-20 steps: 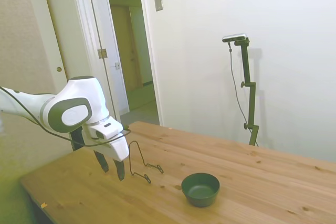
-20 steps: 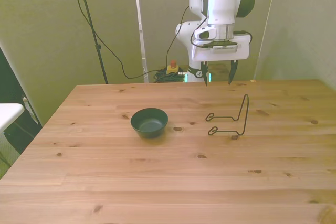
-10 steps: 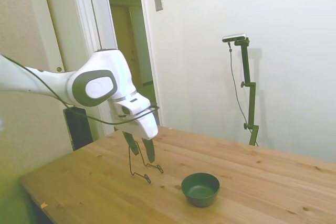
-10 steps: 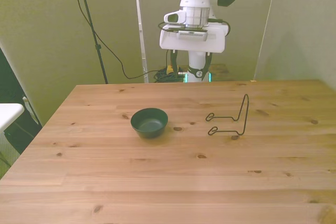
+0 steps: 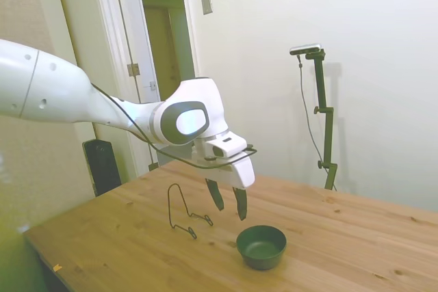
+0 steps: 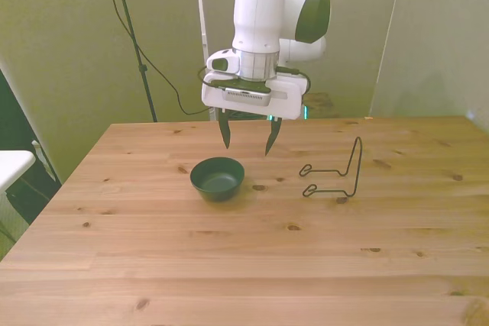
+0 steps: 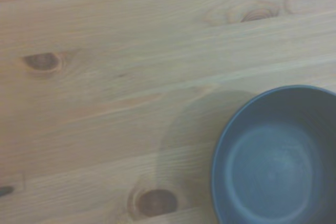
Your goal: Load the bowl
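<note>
Poised with fingers spread and empty, gripper (image 6: pixel 244 137) above and just behind dark green bowl (image 6: pixel 218 178), off-centre enough to risk tipping its rim on descent, wire rack (image 6: pixel 337 173) well apart.

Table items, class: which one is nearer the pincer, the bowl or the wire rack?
The bowl. The open pincer hangs just above and behind it, while the rack stands apart toward the front view's right.
</note>
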### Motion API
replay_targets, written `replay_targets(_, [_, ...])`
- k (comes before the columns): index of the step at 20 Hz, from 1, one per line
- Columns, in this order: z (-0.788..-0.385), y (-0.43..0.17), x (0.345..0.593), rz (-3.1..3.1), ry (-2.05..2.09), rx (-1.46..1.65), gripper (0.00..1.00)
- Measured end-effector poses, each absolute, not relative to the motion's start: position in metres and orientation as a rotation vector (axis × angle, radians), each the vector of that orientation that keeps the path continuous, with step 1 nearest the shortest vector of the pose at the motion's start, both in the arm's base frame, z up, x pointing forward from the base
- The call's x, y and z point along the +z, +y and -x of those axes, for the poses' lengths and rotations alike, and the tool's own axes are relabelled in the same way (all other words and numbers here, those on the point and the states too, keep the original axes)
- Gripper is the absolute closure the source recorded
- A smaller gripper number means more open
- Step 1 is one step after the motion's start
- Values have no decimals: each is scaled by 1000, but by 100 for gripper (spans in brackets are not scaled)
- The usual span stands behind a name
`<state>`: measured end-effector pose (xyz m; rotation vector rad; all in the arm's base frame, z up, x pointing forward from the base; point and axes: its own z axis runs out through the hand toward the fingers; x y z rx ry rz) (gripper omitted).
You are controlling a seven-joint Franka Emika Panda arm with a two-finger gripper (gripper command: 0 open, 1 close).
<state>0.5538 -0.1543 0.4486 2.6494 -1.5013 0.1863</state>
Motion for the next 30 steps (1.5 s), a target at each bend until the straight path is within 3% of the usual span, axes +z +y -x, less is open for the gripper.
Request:
replay_targets(18, [-582,-154,377,-2590,-1489,163,0])
replay_targets(30, [-588,-146,375,-2562,-1496,182,0])
